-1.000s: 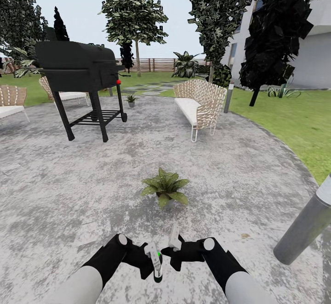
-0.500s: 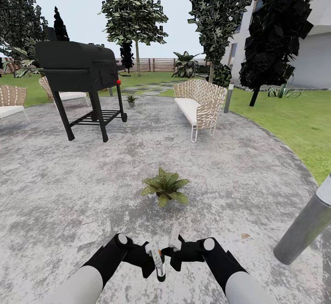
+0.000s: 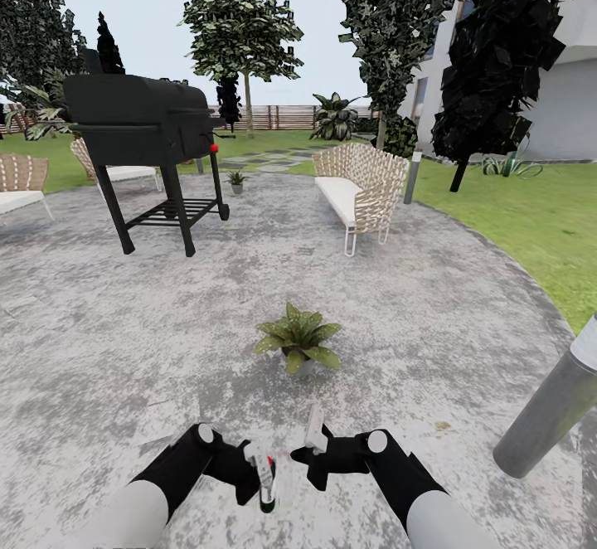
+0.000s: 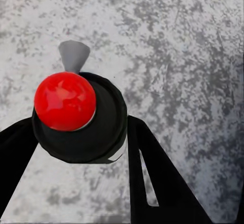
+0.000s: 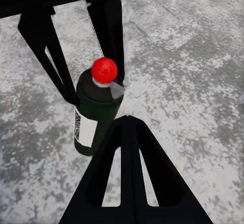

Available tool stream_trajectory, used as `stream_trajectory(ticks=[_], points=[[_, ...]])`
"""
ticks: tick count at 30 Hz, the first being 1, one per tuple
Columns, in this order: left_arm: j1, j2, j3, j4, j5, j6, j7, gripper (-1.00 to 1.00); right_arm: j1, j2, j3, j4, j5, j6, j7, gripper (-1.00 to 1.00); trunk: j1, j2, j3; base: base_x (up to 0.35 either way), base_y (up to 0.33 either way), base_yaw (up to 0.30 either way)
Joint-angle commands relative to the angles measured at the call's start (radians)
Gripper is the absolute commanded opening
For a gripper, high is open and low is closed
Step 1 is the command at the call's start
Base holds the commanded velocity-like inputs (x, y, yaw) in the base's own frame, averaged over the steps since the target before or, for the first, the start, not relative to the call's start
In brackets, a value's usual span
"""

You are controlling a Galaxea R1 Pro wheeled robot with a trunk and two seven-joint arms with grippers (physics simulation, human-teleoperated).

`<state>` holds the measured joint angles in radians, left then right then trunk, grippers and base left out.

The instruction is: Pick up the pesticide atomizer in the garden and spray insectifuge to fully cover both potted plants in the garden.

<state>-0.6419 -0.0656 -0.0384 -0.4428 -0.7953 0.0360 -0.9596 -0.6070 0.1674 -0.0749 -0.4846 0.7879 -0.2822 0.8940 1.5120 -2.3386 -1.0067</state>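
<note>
The slim dark bottle with red top and white label (image 5: 96, 109) sits pinched between the left gripper's (image 3: 264, 476) black fingers, low over mottled grey patio; the right gripper's (image 3: 313, 433) spread cannot be told; broad-leaved potted plant (image 3: 297, 340) ahead, black grill (image 3: 141, 122) beyond

Flat, even daylight lies over everything I see, under a pale grey-white sky (image 3: 149, 2) with no sun or glare. Shadows are faint: only a soft dark patch under the grill (image 3: 141, 118). Distant trees render as coarse, blocky, near-black masses. Up close, the stone patio (image 3: 431, 300) looks smeared and grainy, and my left wrist view is soft throughout.
</note>
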Motion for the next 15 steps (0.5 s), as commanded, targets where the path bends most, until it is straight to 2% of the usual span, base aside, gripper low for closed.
stream_trajectory(ticks=[1,6,9,10,11,13,15], points=[[0.0,0.014,0.0,-0.002,-0.003,0.005,-0.004,-1.0,0.0,0.001,-0.008,-0.001,0.009,-0.005,0.005,-1.0,0.0,0.0,-0.001,0.0,0.0,0.0],[0.005,0.111,0.0,-0.001,-0.003,0.003,-0.004,-1.0,0.0,0.001,-0.008,0.001,0.012,-0.003,0.005,-1.0,0.0,0.0,-0.001,0.0,0.0,0.0],[0.007,0.15,0.0,-0.001,-0.002,0.003,-0.004,-1.0,0.0,-0.001,-0.01,0.001,0.012,-0.003,0.004,-1.0,0.0,0.0,-0.001,0.0,0.0,0.0],[0.007,0.164,0.0,0.0,-0.002,0.003,-0.004,-1.0,0.0,-0.004,-0.011,0.001,0.011,-0.004,0.004,1.0,0.0,0.0,-0.001,0.0,0.0,0.0],[0.008,0.179,0.0,0.001,-0.001,0.004,-0.003,-1.0,0.0,-0.006,-0.013,0.002,0.009,-0.005,0.003,1.0,0.0,0.0,-0.001,0.0,0.0,0.0],[0.008,0.225,0.004,0.015,0.003,0.002,-0.001,-1.0,0.0,-0.01,-0.014,0.003,0.008,-0.006,0.001,1.0,0.0,0.0,-0.001,0.0,0.0,0.0],[0.009,0.257,0.01,0.063,0.009,0.0,0.007,-1.0,0.001,-0.016,-0.014,0.003,0.007,-0.006,-0.002,1.0,0.0,0.0,-0.001,0.0,0.0,0.0]])
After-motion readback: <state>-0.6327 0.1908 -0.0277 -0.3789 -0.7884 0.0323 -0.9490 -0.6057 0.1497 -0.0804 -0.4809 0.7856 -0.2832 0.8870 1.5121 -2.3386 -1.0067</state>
